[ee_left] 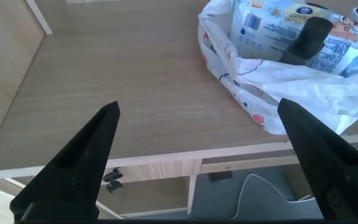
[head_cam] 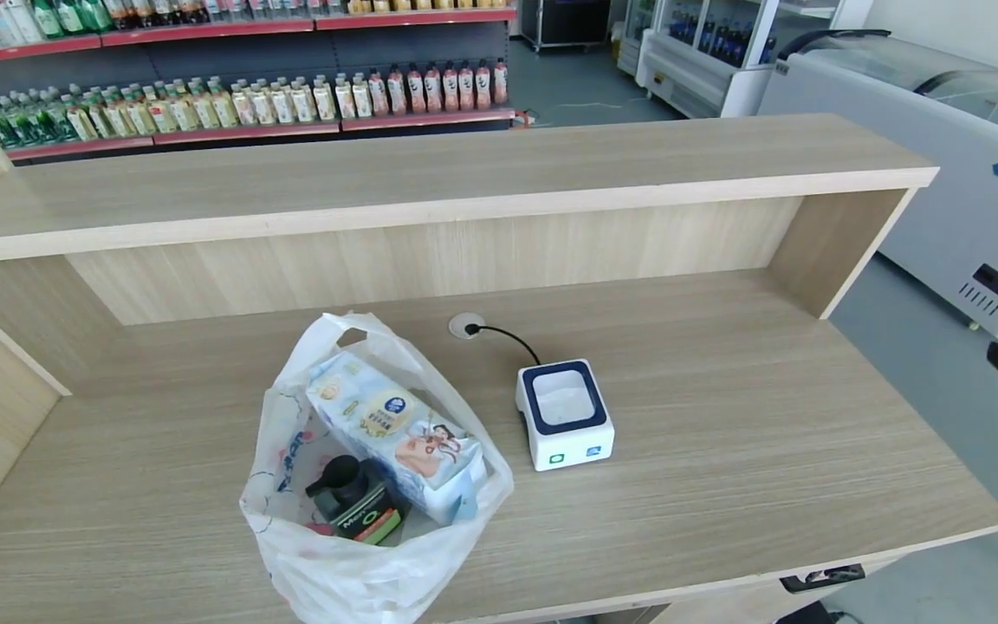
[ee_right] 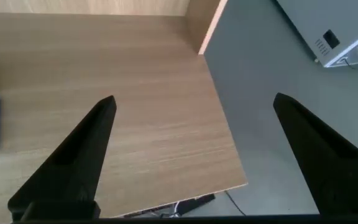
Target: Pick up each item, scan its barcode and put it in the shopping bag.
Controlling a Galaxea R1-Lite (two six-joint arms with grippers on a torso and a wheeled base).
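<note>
While the shopping bag stands on the front-left part of the surface, its mouth gapes upward and two items sit inside it. The bag is thin, translucent white plastic film, crinkled, with a cut-out handle loop at its far rim. Inside, a soft, pillow-shaped pack in glossy pale-blue printed wrap leans diagonally. A dark bottle with a rounded black cap sits close against the pack's near side.

Just beside the bag, to its right, sits the scanner: a white hard-plastic box with rounded corners and a dark-blue frame around a pale window. A black cable curves from its rear to a round grommet set in the surface. The surface is matt, light wood-grain laminate with straight edges. A raised ledge of the same material runs along its far side.

The left end effector hovers above the front-left edge of the surface, near the bag. Its two black, wedge-shaped fingers are spread wide and grip nothing. The right end effector hovers above the front-right corner of the surface, fingers likewise spread wide and empty.
</note>
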